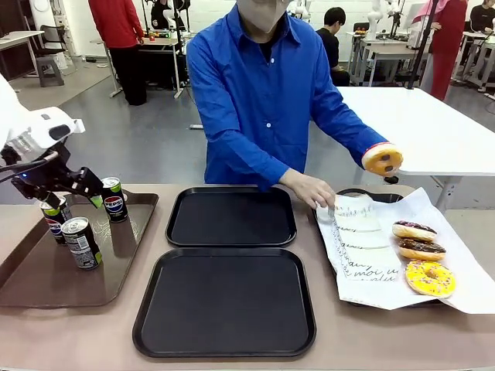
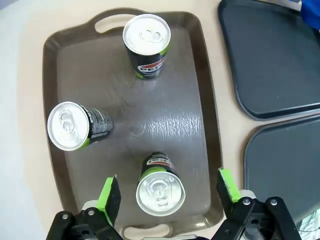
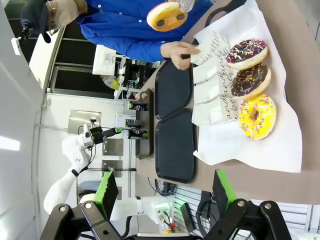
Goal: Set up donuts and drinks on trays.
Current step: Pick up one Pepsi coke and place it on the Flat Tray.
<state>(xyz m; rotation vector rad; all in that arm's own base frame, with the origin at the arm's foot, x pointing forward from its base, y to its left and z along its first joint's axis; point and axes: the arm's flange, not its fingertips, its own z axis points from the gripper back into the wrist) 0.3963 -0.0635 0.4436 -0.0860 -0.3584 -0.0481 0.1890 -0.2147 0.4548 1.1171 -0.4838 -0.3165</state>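
Observation:
Three black drinks cans stand on a glossy brown tray (image 1: 31, 282) at the left: one far (image 1: 114, 199), one left (image 1: 54, 218), one near (image 1: 81, 242). My left gripper (image 1: 75, 199) hangs open above them. In the left wrist view the left gripper (image 2: 168, 192) frames one can (image 2: 160, 186) without touching it. Two black trays (image 1: 230, 216) (image 1: 226, 301) lie in the middle. Three donuts (image 1: 414, 229) (image 1: 421, 249) (image 1: 430, 278) sit on white paper at the right. The person holds a fourth donut (image 1: 382, 158) up. My right gripper (image 3: 164, 192) is open, high above the table.
The person's other hand (image 1: 309, 188) rests on white paper sleeves (image 1: 360, 232) with black script, on the paper-lined tray (image 1: 387, 197). Two of the cans (image 2: 147, 42) (image 2: 70, 125) stand farther up the brown tray. People and other tables are behind.

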